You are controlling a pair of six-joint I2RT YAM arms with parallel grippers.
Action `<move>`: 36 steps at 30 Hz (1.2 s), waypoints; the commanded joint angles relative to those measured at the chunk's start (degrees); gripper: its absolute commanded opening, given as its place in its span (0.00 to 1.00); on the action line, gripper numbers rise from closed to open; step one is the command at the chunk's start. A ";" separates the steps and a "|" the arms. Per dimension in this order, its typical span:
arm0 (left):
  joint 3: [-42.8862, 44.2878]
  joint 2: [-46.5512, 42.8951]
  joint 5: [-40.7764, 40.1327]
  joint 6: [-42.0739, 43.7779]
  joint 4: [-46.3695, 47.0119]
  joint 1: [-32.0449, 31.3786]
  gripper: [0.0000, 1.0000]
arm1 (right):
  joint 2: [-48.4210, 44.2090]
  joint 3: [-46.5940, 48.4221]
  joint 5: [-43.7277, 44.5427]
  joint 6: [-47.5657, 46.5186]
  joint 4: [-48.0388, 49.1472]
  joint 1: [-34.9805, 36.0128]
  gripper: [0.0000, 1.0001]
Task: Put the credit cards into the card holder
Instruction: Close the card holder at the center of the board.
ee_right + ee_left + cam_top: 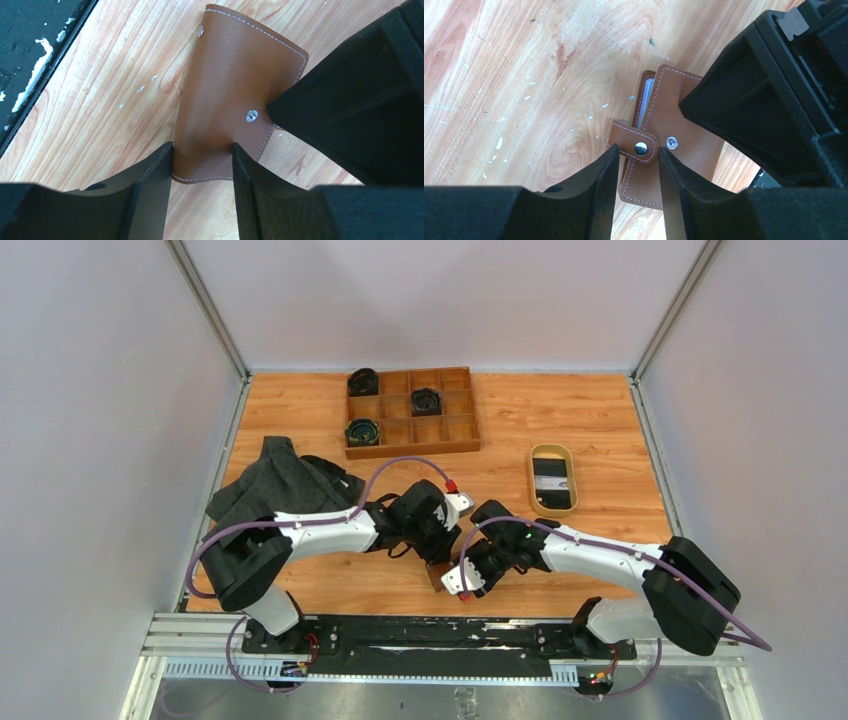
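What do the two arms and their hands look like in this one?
Both the left arm and right arm have white links, bulky black joints and a purple cable ending in a red connector. The left hand and right hand have matte black wedge-shaped fingers.

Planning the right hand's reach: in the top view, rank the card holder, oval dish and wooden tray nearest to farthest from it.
1. card holder, at the right hand
2. oval dish, beyond, to the right
3. wooden tray, at the back, left of centre
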 commanded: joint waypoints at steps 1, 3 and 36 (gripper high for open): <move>1.51 0.88 -1.06 -0.07 -0.34 -0.47 0.38 | 2.16 -1.21 1.56 1.94 -5.45 0.80 0.47; 1.44 0.87 -1.01 -0.30 -0.02 -0.47 0.34 | 2.16 -1.21 1.56 1.92 -5.49 0.78 0.47; 1.73 -2.67 6.09 5.46 -2.93 -0.30 0.00 | 2.59 -0.47 2.78 3.62 -4.87 0.78 0.41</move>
